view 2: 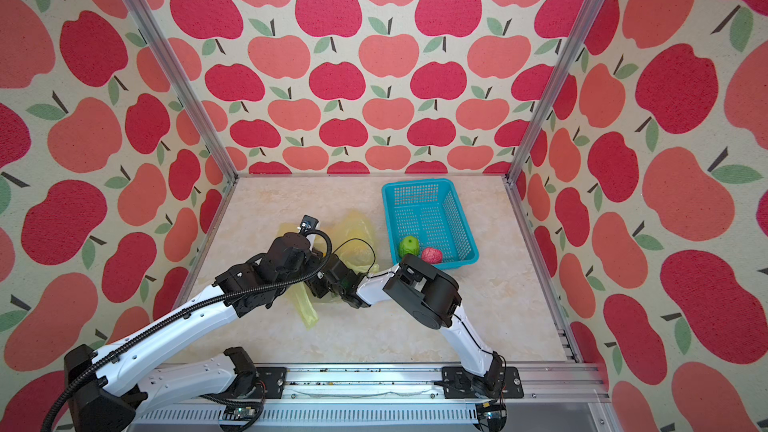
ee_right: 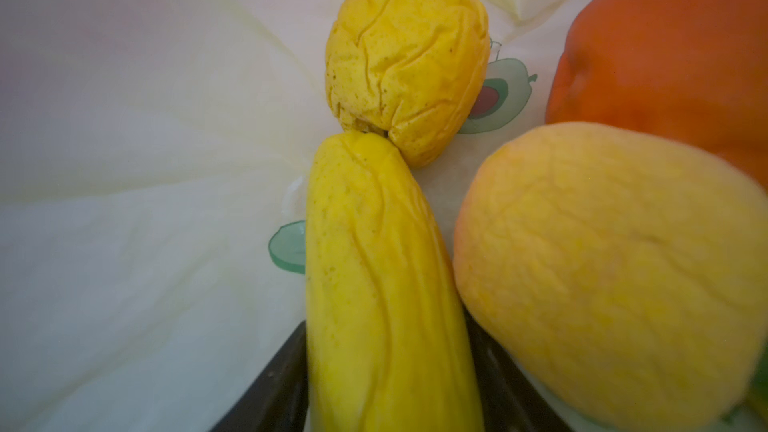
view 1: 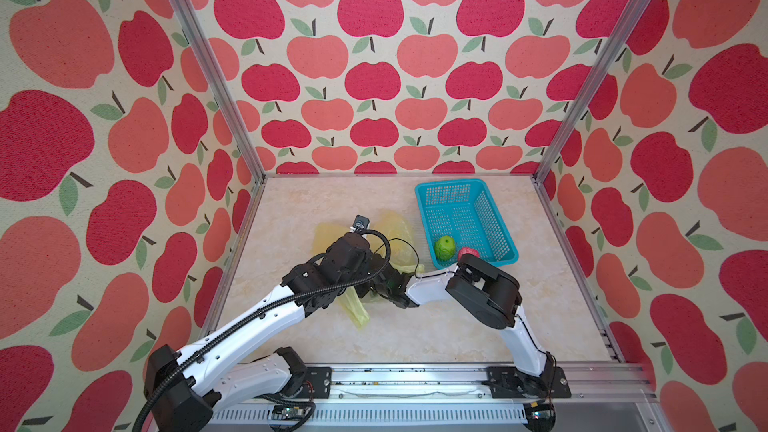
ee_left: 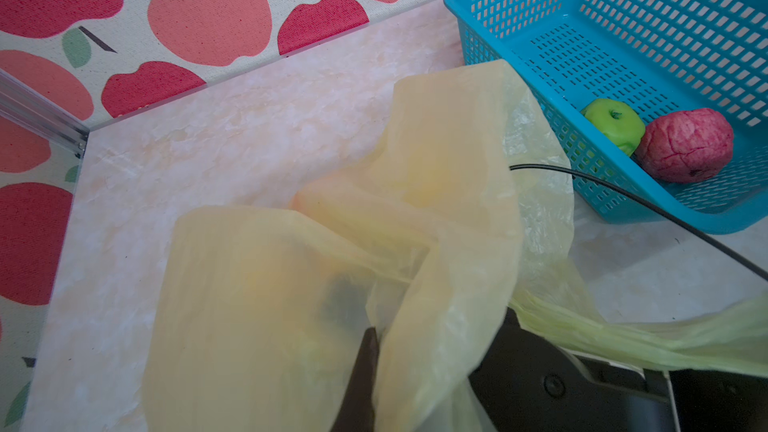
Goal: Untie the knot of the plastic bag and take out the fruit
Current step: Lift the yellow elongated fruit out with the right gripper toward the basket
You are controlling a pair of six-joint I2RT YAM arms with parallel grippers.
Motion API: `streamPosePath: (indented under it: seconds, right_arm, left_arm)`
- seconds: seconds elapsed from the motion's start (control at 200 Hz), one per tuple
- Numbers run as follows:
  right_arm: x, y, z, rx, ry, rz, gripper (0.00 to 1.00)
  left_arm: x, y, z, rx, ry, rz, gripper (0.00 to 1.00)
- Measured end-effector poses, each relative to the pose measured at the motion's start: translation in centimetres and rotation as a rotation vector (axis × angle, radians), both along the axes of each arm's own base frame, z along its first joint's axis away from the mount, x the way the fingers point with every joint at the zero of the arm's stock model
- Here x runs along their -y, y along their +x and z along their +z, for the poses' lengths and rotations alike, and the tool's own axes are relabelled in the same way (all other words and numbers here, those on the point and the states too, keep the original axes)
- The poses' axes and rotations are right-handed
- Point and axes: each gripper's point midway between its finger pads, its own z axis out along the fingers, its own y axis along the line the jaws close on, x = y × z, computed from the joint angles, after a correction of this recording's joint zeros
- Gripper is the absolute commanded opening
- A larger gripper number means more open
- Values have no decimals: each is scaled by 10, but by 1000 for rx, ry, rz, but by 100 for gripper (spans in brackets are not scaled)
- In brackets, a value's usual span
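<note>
- The left gripper (ee_left: 399,371) sits just left of the table's middle, its jaws pinched tight on a fold of the thin, translucent pale-yellow plastic bag (view 1: 398,224).
- In the left wrist view the film rises from that pinch and drapes over the fingers.
- The bag lies on the marbled beige tabletop (view 1: 415,334), between the two arms and just left of the basket. In both top views the arms cover much of it.
- A twisted yellow-green handle strip (view 1: 356,312) of the bag trails loose on the table toward the near edge.
- The right gripper (ee_right: 386,351) reaches across under the left wrist and is inside the bag.
- Its dark fingers (ee_right: 286,384) lie along both flanks of a long yellow toy fruit (ee_right: 374,263), closing around it.
- The tip of that fruit touches a wrinkled, stubby yellow fruit (ee_right: 407,60).
- Just beside them, also within the bag, lie a large yellow-orange fruit (ee_right: 615,268) and a round orange fruit (ee_right: 673,47).
- Farther right stands a teal perforated plastic basket (view 1: 494,218).
- In its near corner a small green fruit (ee_left: 615,124) and a bumpy pink fruit (ee_left: 685,143) rest touching each other.
</note>
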Motion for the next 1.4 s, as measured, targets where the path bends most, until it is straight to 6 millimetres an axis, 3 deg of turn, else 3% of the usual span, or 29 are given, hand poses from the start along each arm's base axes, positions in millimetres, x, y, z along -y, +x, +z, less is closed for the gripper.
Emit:
streamPosePath:
  seconds: [0.225,0.465,0.685,0.87,1.031,1.396]
  right_arm:
    - [7,-5,4,-10,1,6,37]
    - [45,-29,17,-16,13,31,28]
    - [67,-51,58,48,101,68,25]
    - [84,-70,79,137,120,92,23]
    - [117,-73,103,230,131,60,23]
    - [200,-76,190,459,265,-84,19]
  left_arm:
    - [0,0,0,1,0,1,0]
    - [0,0,0,1,1,1,0]
    - [-1,0,0,2,2,3,0]
    - [-2,1,1,6,6,10,0]
    - [-2,1,1,8,8,13,0]
    - [-2,1,1,8,7,13,0]
